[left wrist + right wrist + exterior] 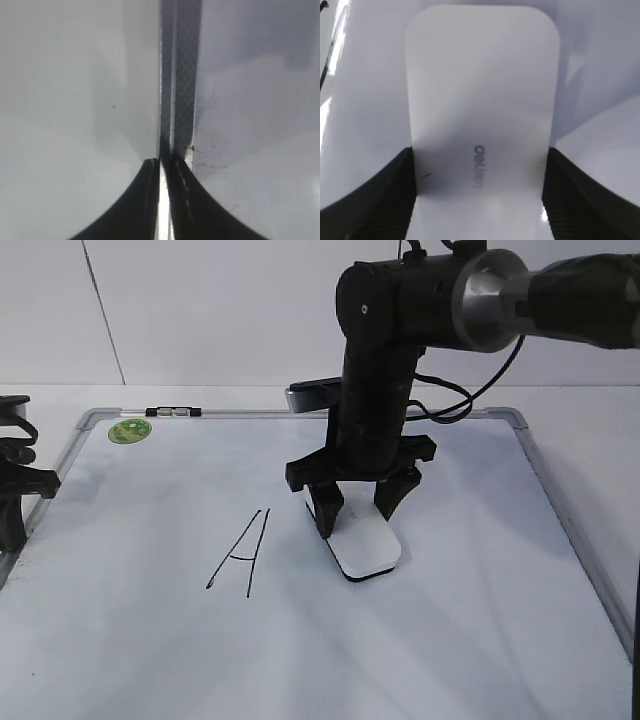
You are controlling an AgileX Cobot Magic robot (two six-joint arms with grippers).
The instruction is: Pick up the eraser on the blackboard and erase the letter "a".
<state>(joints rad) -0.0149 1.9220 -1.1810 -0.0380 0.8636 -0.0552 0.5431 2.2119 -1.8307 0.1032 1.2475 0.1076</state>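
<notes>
While the left tool waits at the far left, its two fingers pressed together on nothing over the grey frame of the board, the work belongs to the right tool, which stands straight down over the eraser near the board's middle. In the right wrist view its dark fingers sit against the eraser's two long sides, so it appears closed on the eraser, though whether the eraser is lifted or lying flat on the board I cannot tell. To do this step well, I judge the grip should stay square across the sides and the felt base level, so the whole base wipes at once. A large capital "A" is drawn just left of the eraser; the small "a" shows in no view, perhaps hidden under the eraser or arm, so its place cannot be given. Readable writing: grey lettering on the eraser's top reads "deli". A round green sticker at the far left corner carries marks too small to read.
</notes>
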